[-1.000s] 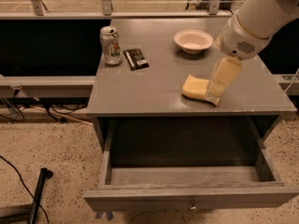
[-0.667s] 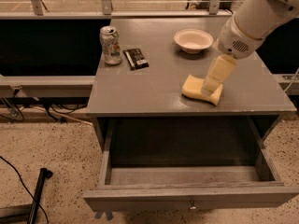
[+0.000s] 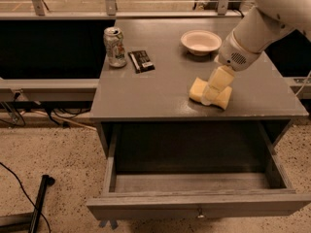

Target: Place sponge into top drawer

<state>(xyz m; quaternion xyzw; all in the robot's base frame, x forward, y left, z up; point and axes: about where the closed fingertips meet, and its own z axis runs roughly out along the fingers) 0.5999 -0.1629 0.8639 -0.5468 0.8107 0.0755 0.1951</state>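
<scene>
The pale yellow sponge (image 3: 197, 89) lies flat on the grey table top (image 3: 160, 91), near its front right edge. My gripper (image 3: 212, 95) hangs from the white arm at the upper right and points down onto the middle of the sponge, covering part of it. The sponge still rests on the table. The top drawer (image 3: 146, 205) is pulled wide open below the table's front edge. Its grey inside shows nothing in it, and a small round knob (image 3: 199, 213) sits at its front centre.
A white bowl (image 3: 200, 41) stands at the back right of the table. A drink can (image 3: 114, 46) and a dark flat packet (image 3: 141, 60) are at the back left. Cables and a black bar lie on the speckled floor at the left.
My gripper has moved left and down, from the sponge's right end to over its middle. The sponge and the drawer have not moved.
</scene>
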